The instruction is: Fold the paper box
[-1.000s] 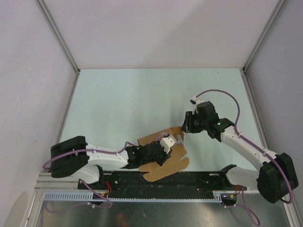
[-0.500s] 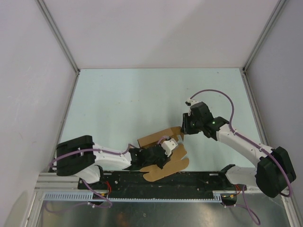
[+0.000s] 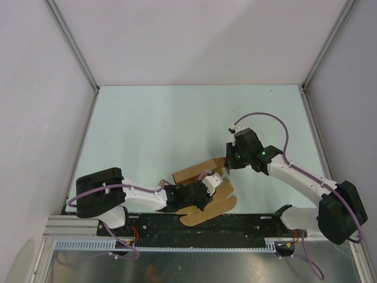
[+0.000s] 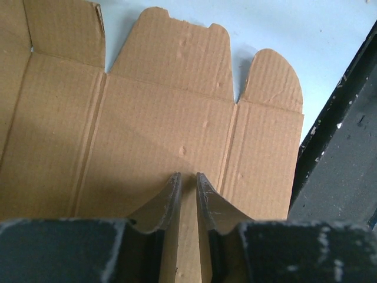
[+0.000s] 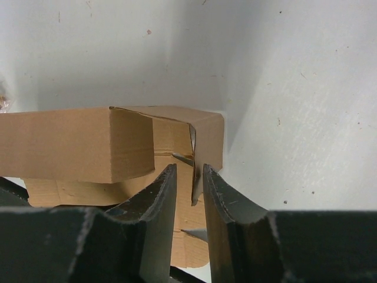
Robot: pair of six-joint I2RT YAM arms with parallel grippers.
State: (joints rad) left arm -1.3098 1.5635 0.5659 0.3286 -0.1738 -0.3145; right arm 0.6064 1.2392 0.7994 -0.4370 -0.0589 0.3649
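Observation:
The paper box [image 3: 194, 174] is a brown die-cut sheet lying at the table's near edge, with its back panel folded up. My left gripper [image 3: 209, 187] lies low over the middle of the sheet. In the left wrist view its fingertips [image 4: 188, 175] stand a narrow slit apart against a flat panel [image 4: 159, 112]. Only cardboard shows in the slit, and I cannot tell whether any is pinched. My right gripper [image 3: 227, 169] is at the box's far right corner. Its jaws [image 5: 189, 168] are narrowly open around the edge of an upright side flap [image 5: 206, 135], which touches the right finger only.
A black rail [image 3: 247, 221] runs along the near edge just beside the sheet, seen close at the right in the left wrist view [image 4: 341, 159]. The pale table [image 3: 177, 124] stretches behind the box to white walls with metal frame posts [image 3: 88, 76].
My right gripper has moved slightly down and its jaws have narrowed. The left arm has slid slightly right and lower over the sheet, its jaws narrowing a little.

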